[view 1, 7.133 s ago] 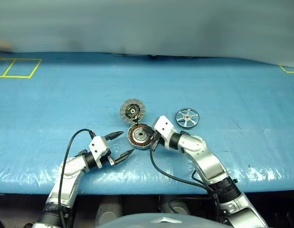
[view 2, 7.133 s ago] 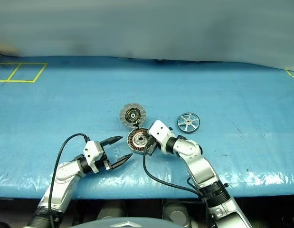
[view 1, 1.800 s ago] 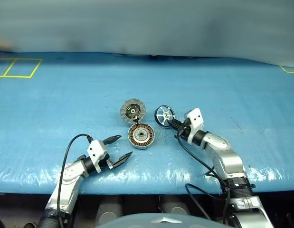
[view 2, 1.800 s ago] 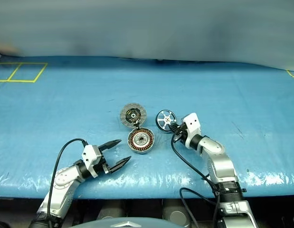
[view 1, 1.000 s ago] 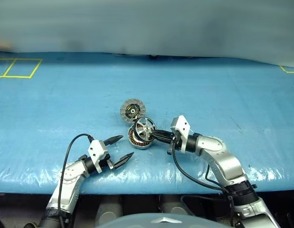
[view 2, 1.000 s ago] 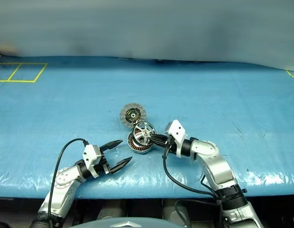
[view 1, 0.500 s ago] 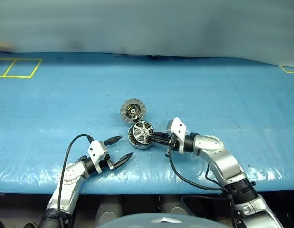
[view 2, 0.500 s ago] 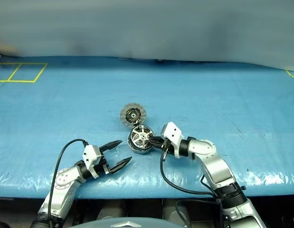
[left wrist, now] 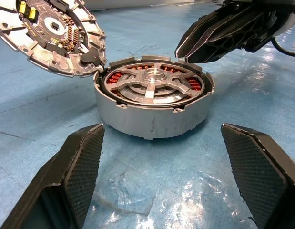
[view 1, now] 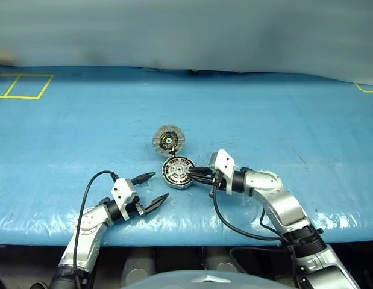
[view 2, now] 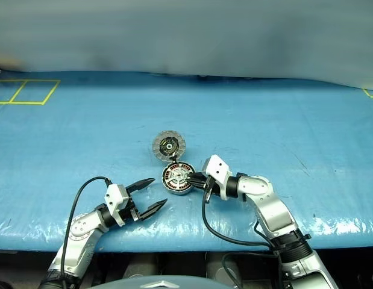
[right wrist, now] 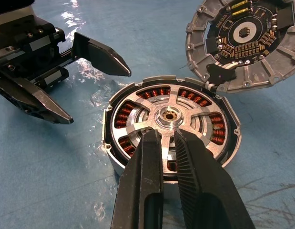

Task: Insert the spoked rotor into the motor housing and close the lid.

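- Our spoked rotor (right wrist: 169, 119) now lies flat inside the motor housing (left wrist: 152, 117), its spokes level with the copper windings, on the blue table cover (view 1: 282, 120).
- Our right gripper (right wrist: 168, 143) hovers over the rotor's near rim with a narrow gap between its fingers, and we cannot tell whether it touches the rotor.
- Our left gripper (left wrist: 161, 157) waits just beside the housing, fingers spread wide and empty.
- The lid (right wrist: 242, 40) stands tilted open at the housing's far edge, circuit face towards us.
- We judge the lid stiff, light metal on a small hinge; its plain outer rim looks safest to push, away from the exposed parts.
- The housing looks heavy enough to stay put, though smooth.
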